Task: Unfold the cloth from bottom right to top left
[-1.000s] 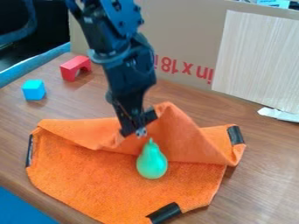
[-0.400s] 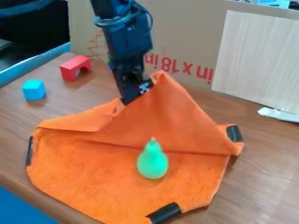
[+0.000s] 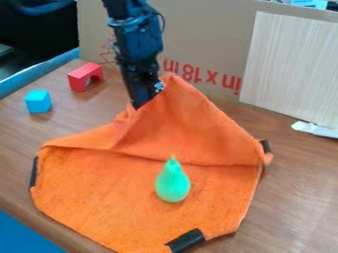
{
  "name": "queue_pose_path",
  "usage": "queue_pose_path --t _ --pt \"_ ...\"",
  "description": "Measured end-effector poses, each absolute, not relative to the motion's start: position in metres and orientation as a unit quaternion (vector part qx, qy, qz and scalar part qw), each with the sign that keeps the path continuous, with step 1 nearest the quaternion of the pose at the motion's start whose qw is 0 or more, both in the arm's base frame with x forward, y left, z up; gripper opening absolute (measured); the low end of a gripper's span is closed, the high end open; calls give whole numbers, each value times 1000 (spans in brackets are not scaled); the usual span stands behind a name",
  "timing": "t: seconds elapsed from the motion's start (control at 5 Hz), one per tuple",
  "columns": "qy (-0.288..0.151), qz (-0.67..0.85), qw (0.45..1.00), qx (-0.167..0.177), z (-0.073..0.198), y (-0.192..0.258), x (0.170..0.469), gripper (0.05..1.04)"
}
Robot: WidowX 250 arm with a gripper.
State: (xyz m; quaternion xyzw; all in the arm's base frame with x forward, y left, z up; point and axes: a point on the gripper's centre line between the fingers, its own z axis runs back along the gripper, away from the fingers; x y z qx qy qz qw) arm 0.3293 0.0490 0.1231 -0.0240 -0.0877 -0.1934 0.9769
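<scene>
The black gripper (image 3: 147, 97) hangs at the upper middle of the view, above the back part of the table, shut on the far edge of the orange cloth (image 3: 142, 195). From there the cloth slopes down as a raised flap toward the viewer. Its front part lies flat on the table, with black strips at the left, right and bottom corners. A green pear-shaped toy (image 3: 173, 184) rests on the flat part, just in front of the flap's fold.
A red arch block (image 3: 84, 76) and a blue cube (image 3: 38, 101) stand at the back left. Behind the gripper rises a cardboard box wall (image 3: 204, 39), with a pale panel (image 3: 290, 69) at its right. A white scrap (image 3: 316, 129) lies below the panel.
The gripper has moved away toward the box wall, drawing the cloth's flap back with it. The cloth's right corner has shifted slightly. The pear has barely moved.
</scene>
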Motion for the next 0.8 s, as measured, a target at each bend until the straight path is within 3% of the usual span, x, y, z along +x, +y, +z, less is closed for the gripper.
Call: queue_pose_path --t 0.8 --pt "-47 -127 991 -23 99 98 371 59"
